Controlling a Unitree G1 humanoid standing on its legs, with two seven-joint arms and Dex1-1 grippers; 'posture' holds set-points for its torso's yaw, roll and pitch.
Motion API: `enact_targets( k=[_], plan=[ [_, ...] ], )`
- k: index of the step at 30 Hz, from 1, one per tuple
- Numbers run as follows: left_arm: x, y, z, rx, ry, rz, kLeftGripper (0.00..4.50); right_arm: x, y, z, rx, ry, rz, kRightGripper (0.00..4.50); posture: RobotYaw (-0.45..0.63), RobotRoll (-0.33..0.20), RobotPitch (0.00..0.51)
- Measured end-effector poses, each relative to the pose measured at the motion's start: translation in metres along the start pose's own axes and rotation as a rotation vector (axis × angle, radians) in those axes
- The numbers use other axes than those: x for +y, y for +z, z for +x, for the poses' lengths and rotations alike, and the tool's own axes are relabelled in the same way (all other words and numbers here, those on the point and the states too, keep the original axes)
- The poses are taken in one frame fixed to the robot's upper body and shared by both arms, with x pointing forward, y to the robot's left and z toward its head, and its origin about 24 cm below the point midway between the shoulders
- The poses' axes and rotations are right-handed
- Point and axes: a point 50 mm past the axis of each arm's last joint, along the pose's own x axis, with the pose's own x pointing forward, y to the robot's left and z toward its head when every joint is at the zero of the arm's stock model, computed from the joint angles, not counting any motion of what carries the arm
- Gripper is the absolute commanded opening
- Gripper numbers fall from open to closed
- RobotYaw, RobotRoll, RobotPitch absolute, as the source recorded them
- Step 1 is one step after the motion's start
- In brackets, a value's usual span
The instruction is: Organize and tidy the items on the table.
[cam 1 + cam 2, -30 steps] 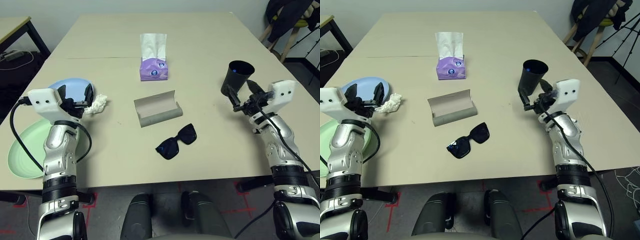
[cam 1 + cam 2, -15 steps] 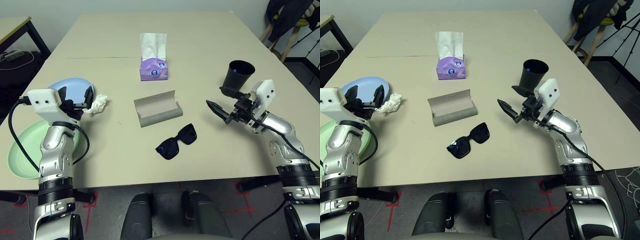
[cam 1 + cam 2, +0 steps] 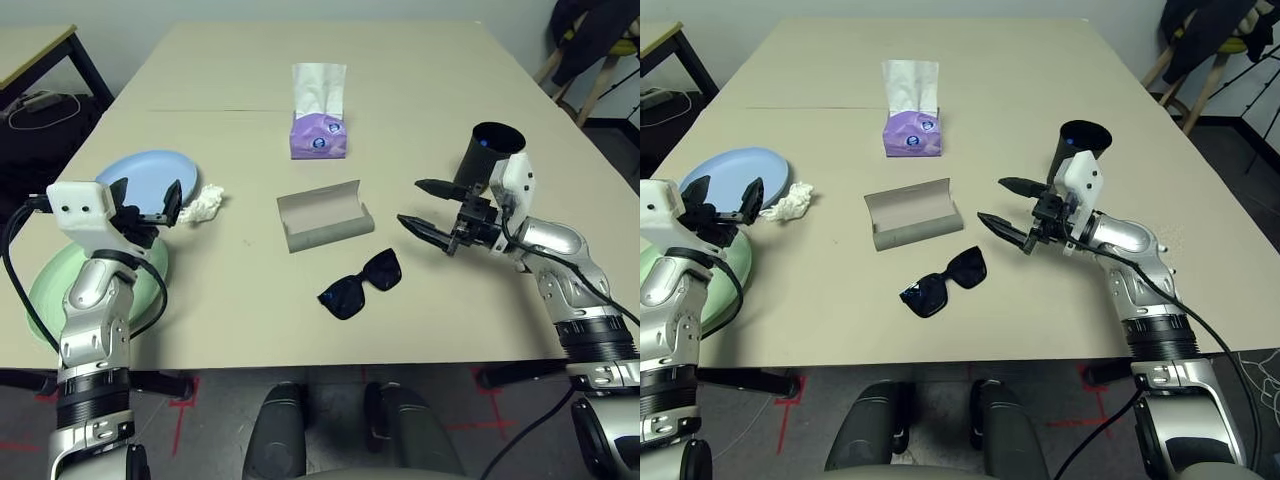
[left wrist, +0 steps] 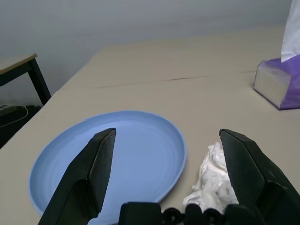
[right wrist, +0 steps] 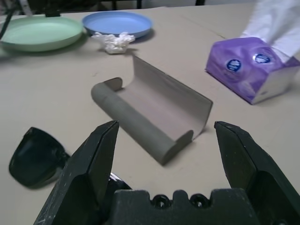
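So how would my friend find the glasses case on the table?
Start at the purple tissue box in the middle of the table. Just in front of it lies the case, beside the sunglasses. It is the grey tube lying open.

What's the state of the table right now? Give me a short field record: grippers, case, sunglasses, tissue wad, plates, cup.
left gripper: open, empty, over the blue plate
right gripper: open, empty, pointing toward the glasses case
glasses case: lid open, nothing inside
sunglasses: on the table, in front of the case, apart from it
tissue wad: beside the blue plate's rim
green plate: at the table's near left edge
black cup: upright, behind the right gripper
tissue box: behind the case
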Motion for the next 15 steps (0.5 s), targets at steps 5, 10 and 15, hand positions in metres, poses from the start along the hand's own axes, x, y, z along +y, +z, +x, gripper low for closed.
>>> enact_targets(
  k=[5,10,15],
  plan=[
    [0.012,0.009,0.000,0.033,-0.034,0.021,4.50,0.005,0.001,0.001,-0.023,0.107,0.011,4.47,0.18,0.000,0.152],
    [0.018,0.012,-0.001,0.054,-0.048,0.018,4.50,0.009,-0.001,0.002,-0.038,0.176,-0.001,4.47,0.19,0.000,0.155],
    [0.024,0.003,-0.011,0.149,-0.079,0.008,4.50,0.014,-0.003,0.004,-0.044,0.242,-0.031,4.47,0.21,0.000,0.156]
  ],
)
